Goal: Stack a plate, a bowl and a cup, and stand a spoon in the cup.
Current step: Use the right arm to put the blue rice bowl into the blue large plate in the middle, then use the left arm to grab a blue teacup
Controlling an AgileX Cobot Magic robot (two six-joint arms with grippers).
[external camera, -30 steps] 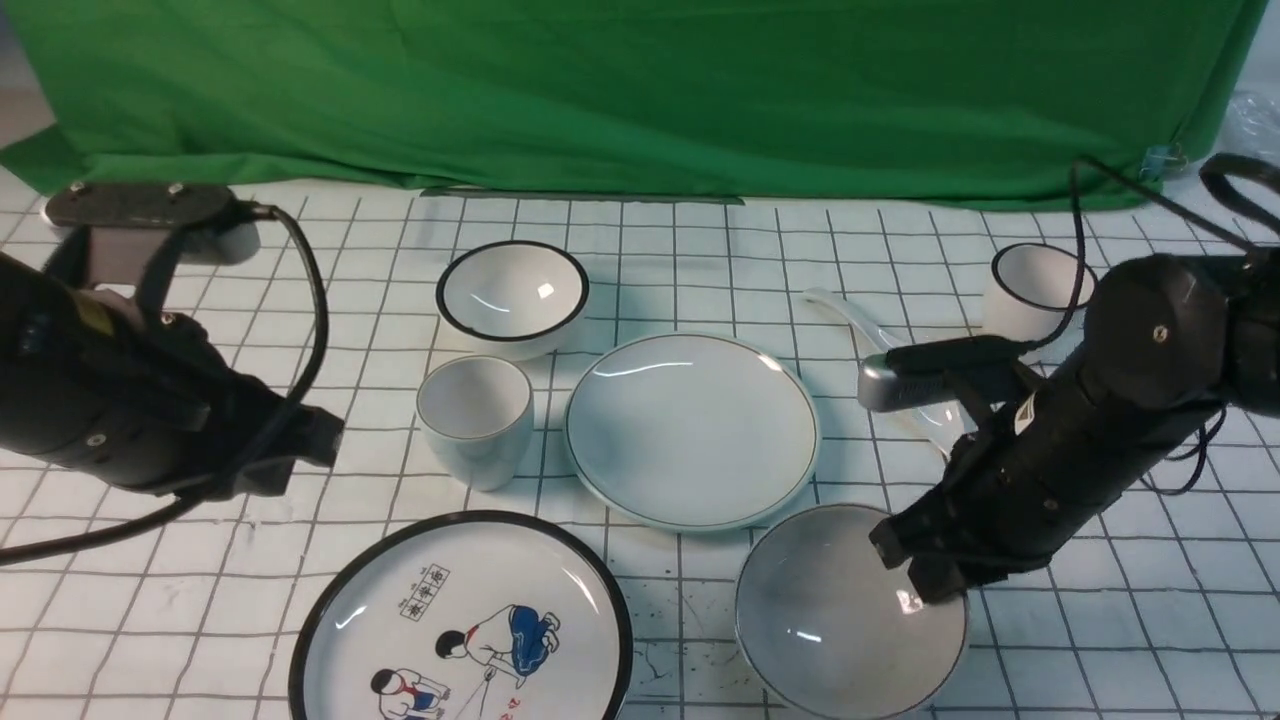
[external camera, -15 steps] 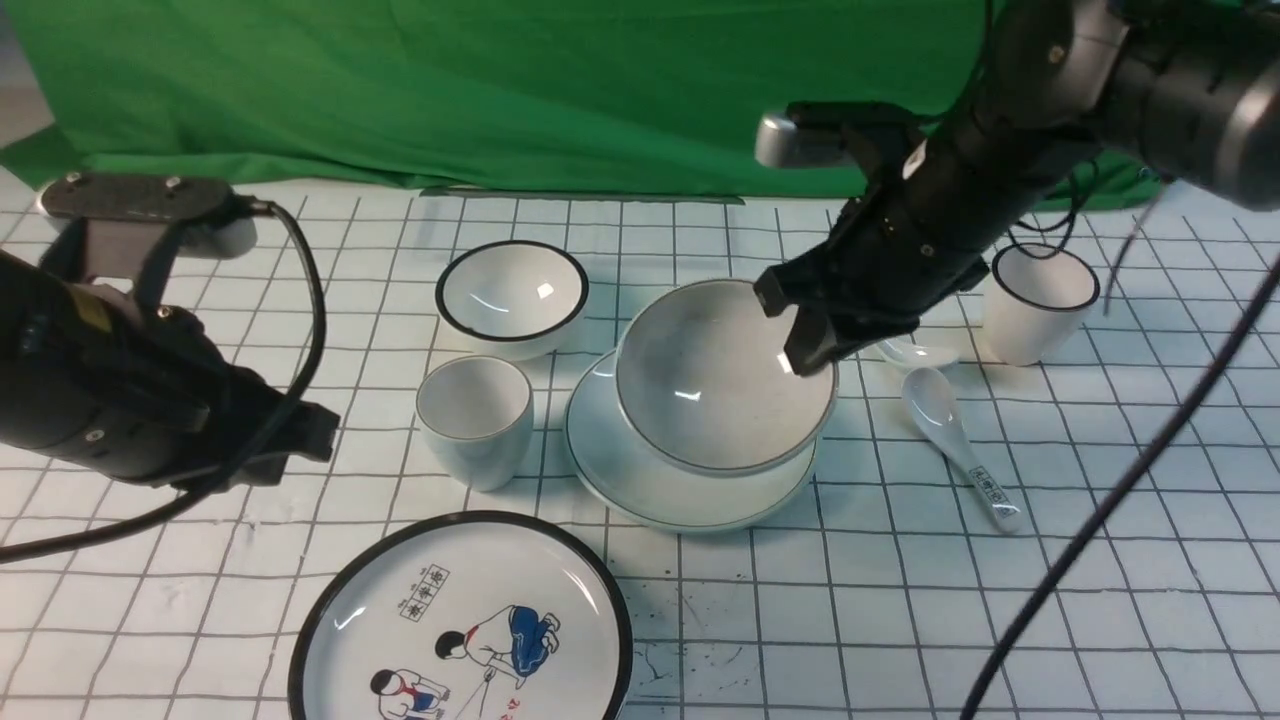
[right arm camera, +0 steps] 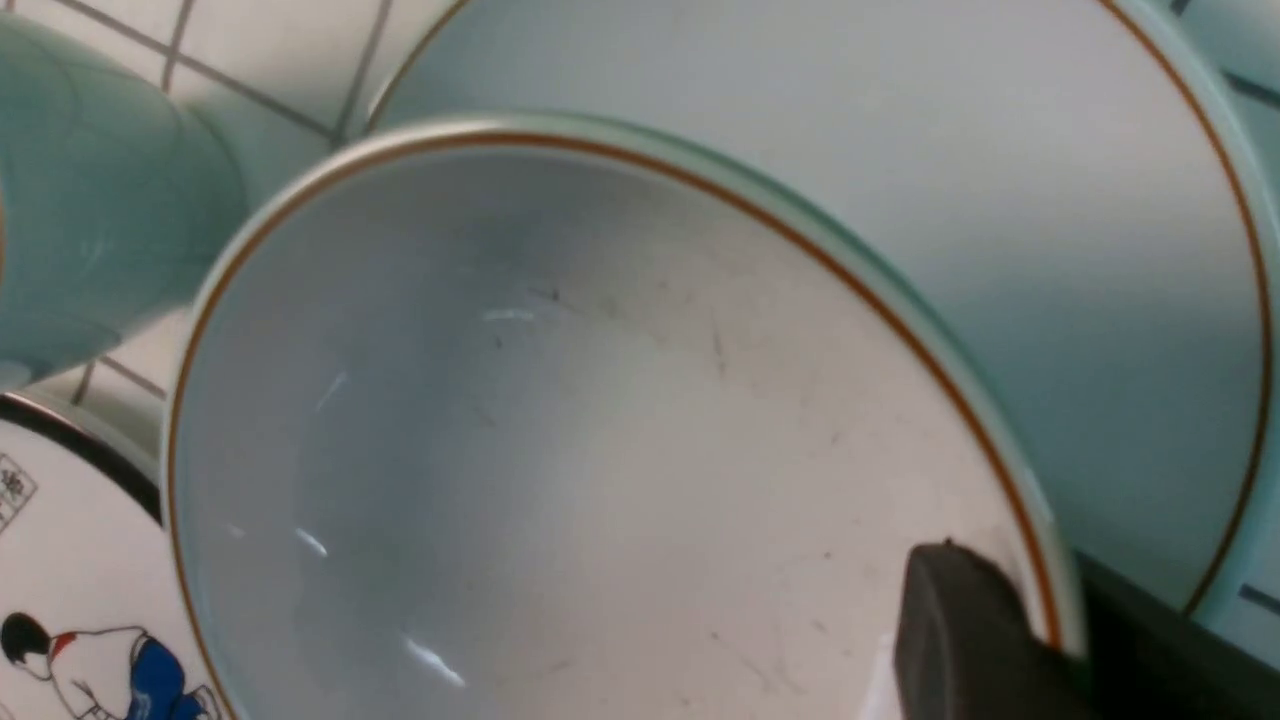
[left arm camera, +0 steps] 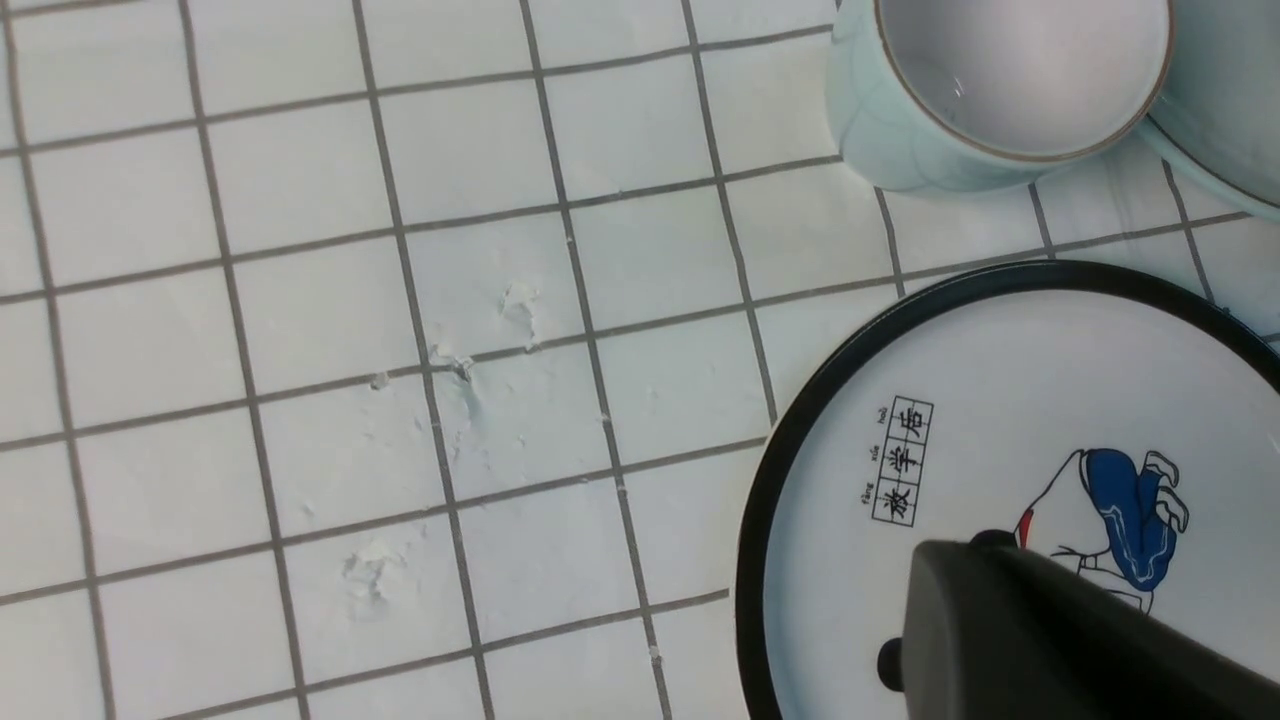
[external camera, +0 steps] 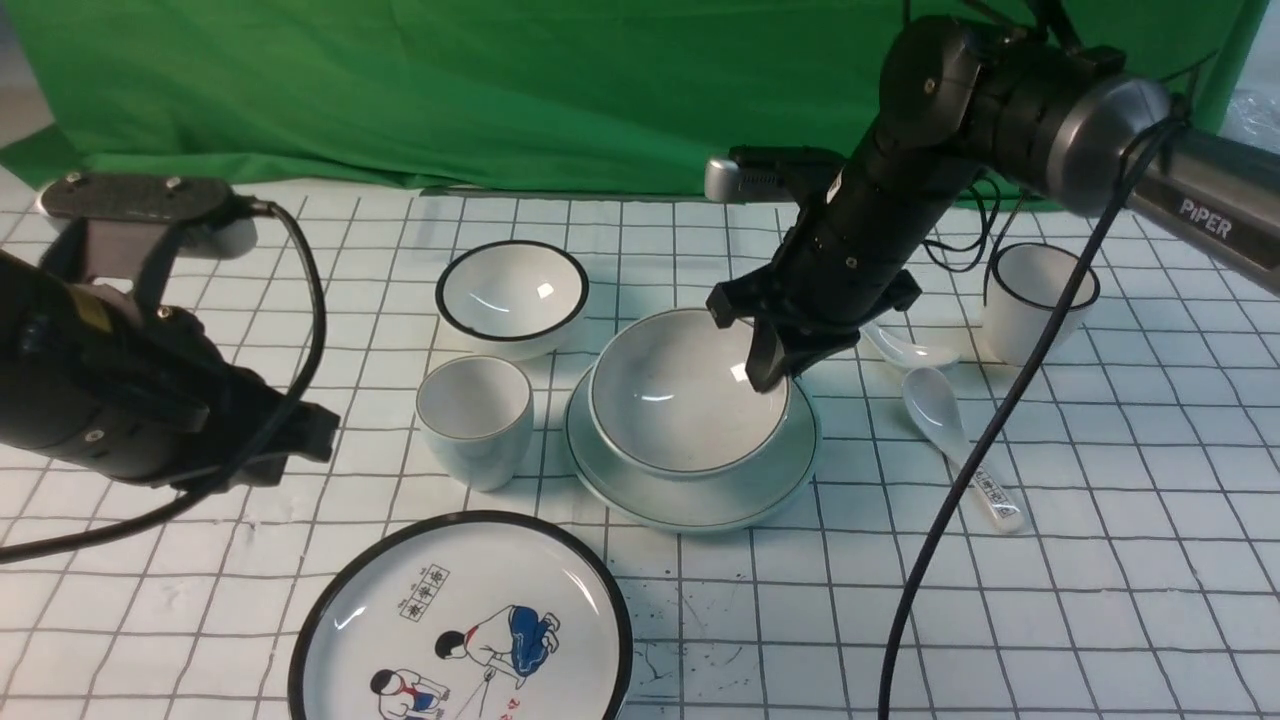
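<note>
The pale bowl (external camera: 672, 400) (right arm camera: 560, 450) is held tilted over the pale plate (external camera: 700, 505) (right arm camera: 1000, 200) at the table's middle. My right gripper (external camera: 772, 368) (right arm camera: 1060, 640) is shut on the bowl's right rim, one finger inside and one outside. The pale cup (external camera: 475, 420) (left arm camera: 1000, 90) (right arm camera: 80, 200) stands just left of the plate. The plain spoon (external camera: 910, 352) lies right of the plate, its handle hidden behind my right arm. My left gripper (external camera: 318, 440) (left arm camera: 940, 620) hangs shut and empty at the left, over the table.
A black-rimmed cartoon plate (external camera: 460, 620) (left arm camera: 1010, 400) lies at the front. A black-rimmed bowl (external camera: 512, 290) stands behind the cup, and a black-rimmed cup (external camera: 1035, 300) at the right. A labelled spoon (external camera: 955, 440) lies right of the plate. A green cloth hangs behind.
My right gripper carried the bowl from the front right of the table, up and across, and lowered it towards the plate. The left arm has not moved.
</note>
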